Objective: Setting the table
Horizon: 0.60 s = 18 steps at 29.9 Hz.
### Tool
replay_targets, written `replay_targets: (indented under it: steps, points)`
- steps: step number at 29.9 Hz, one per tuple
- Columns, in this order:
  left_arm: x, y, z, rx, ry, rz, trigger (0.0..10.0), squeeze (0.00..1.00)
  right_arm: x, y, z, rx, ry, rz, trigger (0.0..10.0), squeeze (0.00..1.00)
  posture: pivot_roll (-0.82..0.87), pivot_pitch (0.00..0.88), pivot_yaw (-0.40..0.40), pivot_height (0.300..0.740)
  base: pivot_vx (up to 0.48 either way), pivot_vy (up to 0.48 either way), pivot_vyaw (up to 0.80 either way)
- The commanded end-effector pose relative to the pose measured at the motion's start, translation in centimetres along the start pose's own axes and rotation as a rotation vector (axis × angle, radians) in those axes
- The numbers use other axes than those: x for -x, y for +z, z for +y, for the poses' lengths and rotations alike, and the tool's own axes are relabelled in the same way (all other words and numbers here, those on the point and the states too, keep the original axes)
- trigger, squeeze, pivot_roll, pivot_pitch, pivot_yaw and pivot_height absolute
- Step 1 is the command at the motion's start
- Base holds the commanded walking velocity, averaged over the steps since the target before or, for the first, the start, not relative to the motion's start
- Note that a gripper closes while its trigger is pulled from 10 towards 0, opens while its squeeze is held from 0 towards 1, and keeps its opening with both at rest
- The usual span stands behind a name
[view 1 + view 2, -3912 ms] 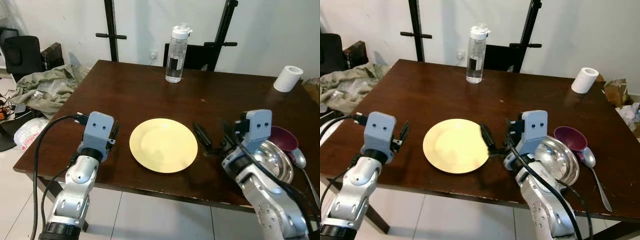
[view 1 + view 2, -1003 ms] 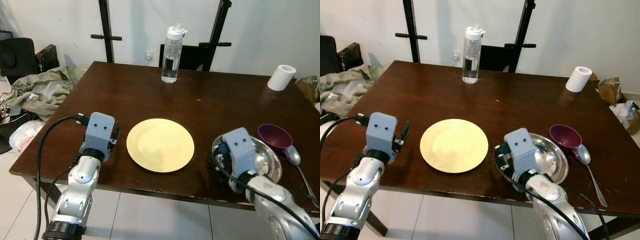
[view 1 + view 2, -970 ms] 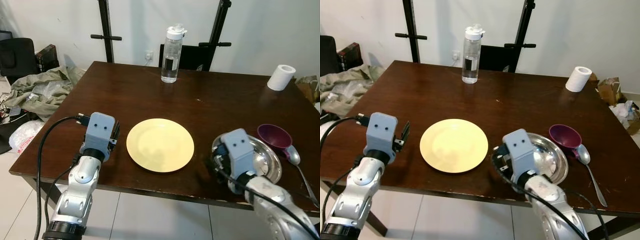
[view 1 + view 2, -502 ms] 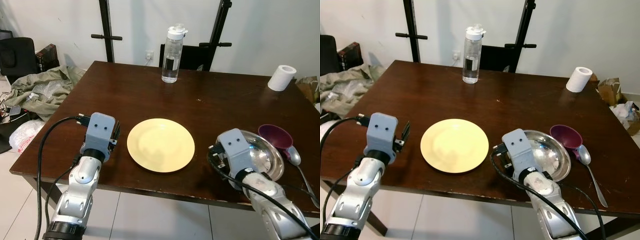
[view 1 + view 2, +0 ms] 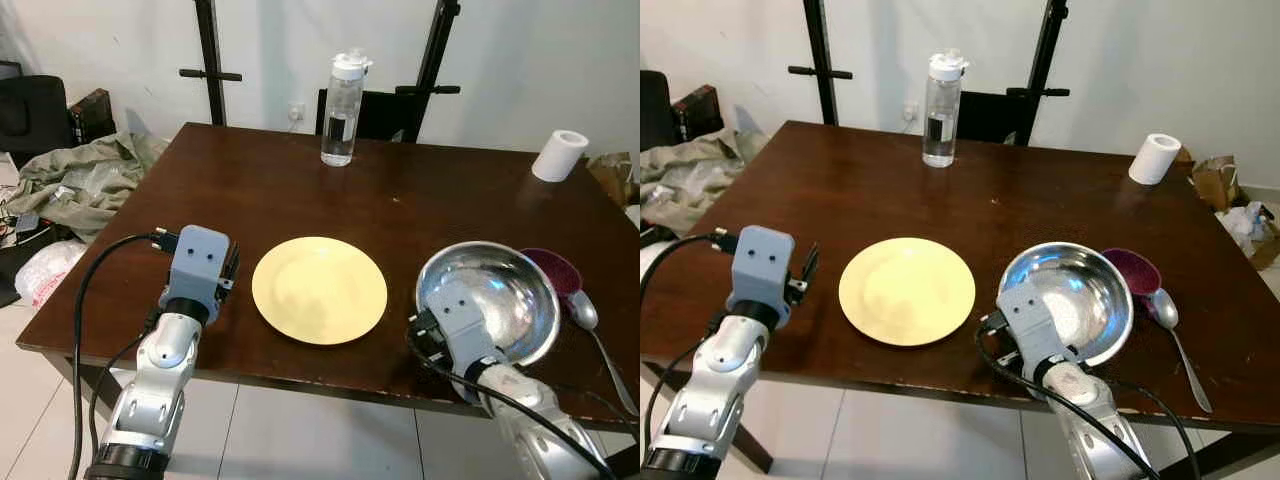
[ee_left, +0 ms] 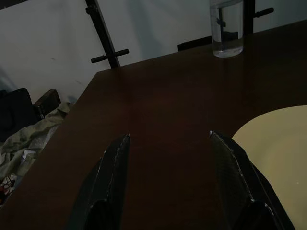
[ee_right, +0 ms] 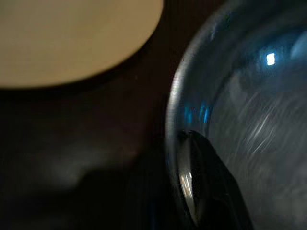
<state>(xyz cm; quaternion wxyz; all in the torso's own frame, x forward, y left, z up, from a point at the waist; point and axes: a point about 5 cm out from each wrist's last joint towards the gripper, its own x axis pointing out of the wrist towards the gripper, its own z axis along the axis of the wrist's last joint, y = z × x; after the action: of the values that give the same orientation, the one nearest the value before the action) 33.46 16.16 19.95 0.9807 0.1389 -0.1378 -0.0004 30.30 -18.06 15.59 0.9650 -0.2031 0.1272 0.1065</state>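
Since half a second ago, the steel bowl (image 5: 497, 297) has been raised and tilted toward the camera, its near rim pinched by the right gripper (image 7: 192, 191) (one black finger (image 7: 211, 187) is seen inside the rim in the right wrist view). It is held over the table's (image 5: 260, 180) right front part, partly covering the purple cup (image 5: 556, 268), with the spoon (image 5: 592, 325) lying just beyond. The yellow plate (image 5: 319, 290) is set flat near the front edge, between the two arms. The left gripper (image 6: 168, 143) is held low over the wood just left of the plate, its fingers spread apart around nothing. A water bottle (image 5: 340, 108) and a paper roll (image 5: 559, 155) are stood at the far side.
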Motion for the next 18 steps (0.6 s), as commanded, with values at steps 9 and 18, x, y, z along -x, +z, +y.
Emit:
replay_targets:
  steps: [9, 18]
  points:
    - [0.4, -0.5, 0.1, 0.002, 0.007, 0.018, 10.0, 0.00, -0.1, 0.6, -0.1, -0.034, 0.000, -0.043, 0.0, 0.00, 0.01, 0.133, 0.035, 0.740, 0.000, 0.000, 0.00]
    - [0.3, -0.4, 0.0, 0.002, 0.005, 0.016, 10.0, 0.00, 0.0, 1.8, 1.5, -0.033, 0.099, -0.113, 10.0, 0.00, 0.01, 0.131, 0.037, 0.740, 0.000, 0.000, 0.00]
